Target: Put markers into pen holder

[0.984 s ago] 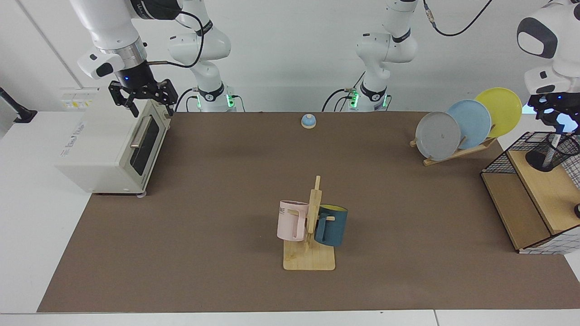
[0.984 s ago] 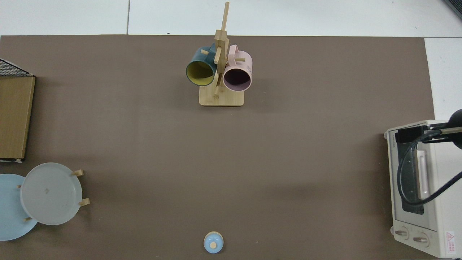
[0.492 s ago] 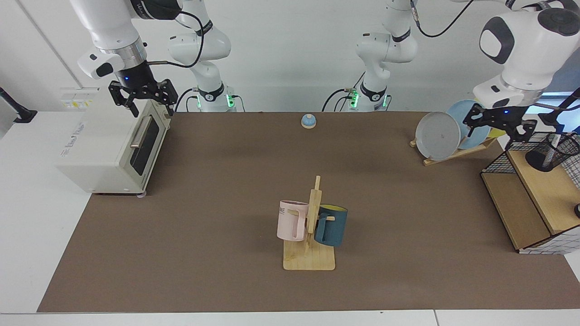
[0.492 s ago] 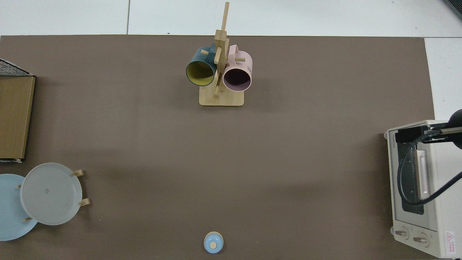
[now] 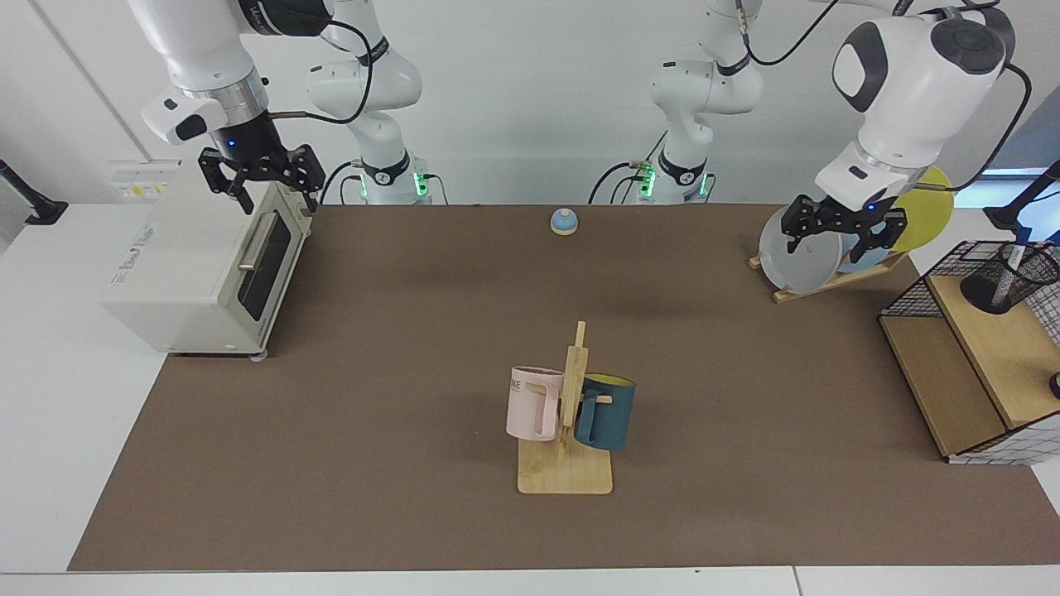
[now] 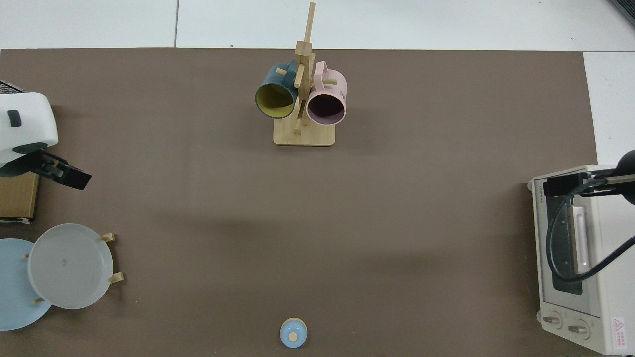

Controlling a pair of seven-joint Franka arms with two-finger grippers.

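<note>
The pen holder (image 5: 1017, 279), a small black mesh cup, stands on the wooden shelf of the wire basket (image 5: 919, 290) at the facing view's right edge. A white marker (image 5: 1005, 285) stands upright inside it. My left gripper (image 5: 843, 236) hangs open and empty in front of the plate rack, well clear of the holder. The left arm's white hand (image 6: 22, 131) shows at the top view's left edge. Far across the table my right gripper (image 5: 263, 180) waits open above the toaster oven's top front edge. The top view shows neither holder nor marker.
A rack holds grey (image 5: 795, 248), blue and yellow plates behind my left gripper. A wooden mug tree (image 5: 571, 414) with a pink and a teal mug stands mid-table. A small blue bell (image 5: 564, 221) sits at the far edge. A white toaster oven (image 5: 199, 265) stands under the right gripper.
My left gripper has swung away from above the pen holder to the plate rack, empty. The marker stays in the holder. The right arm has not moved.
</note>
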